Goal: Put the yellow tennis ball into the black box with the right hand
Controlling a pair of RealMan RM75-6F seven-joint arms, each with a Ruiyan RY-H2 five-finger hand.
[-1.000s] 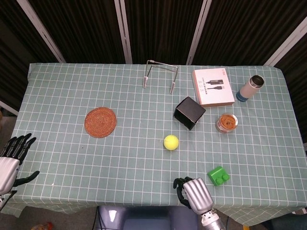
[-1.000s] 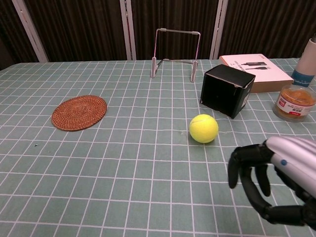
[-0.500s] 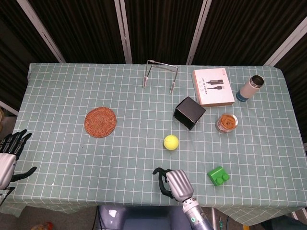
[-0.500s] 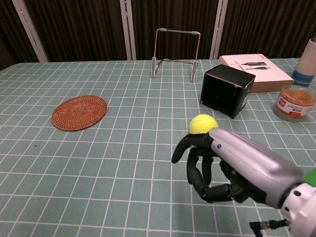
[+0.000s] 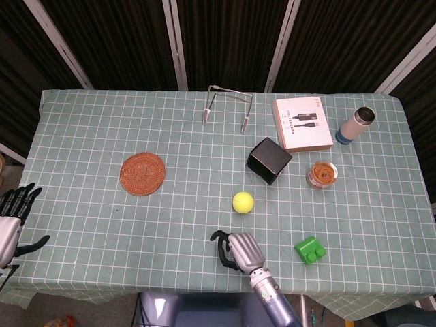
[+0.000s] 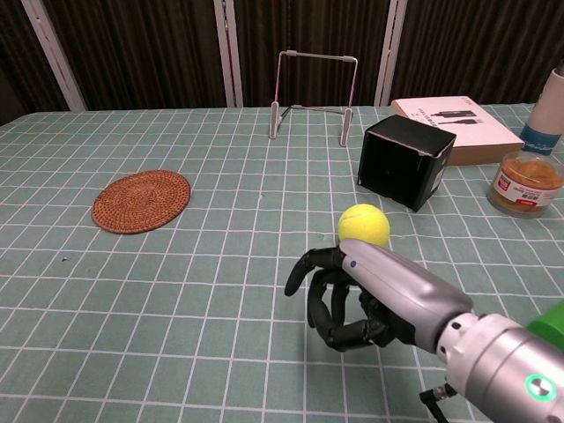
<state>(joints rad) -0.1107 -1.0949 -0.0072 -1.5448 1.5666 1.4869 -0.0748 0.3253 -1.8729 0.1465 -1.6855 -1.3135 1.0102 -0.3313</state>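
The yellow tennis ball (image 5: 243,201) (image 6: 363,225) lies on the checked cloth in front of the black box (image 5: 269,160) (image 6: 406,160), which lies on its side with its opening toward me. My right hand (image 5: 238,251) (image 6: 348,295) hovers just short of the ball on its near side, fingers curved and apart, holding nothing. My left hand (image 5: 12,218) hangs off the table's left edge with fingers spread, empty; the chest view does not show it.
A woven coaster (image 5: 143,173) lies at left. A wire stand (image 5: 228,107) is at the back, a white cable box (image 5: 302,124) and a bottle (image 5: 355,125) at back right, a jar (image 5: 321,174) right of the box, a green block (image 5: 310,249) near the front.
My right hand has swung left and forward from the front right, closing in on the ball's near side. The left hand has drifted slightly outward. Ball and box have not moved.
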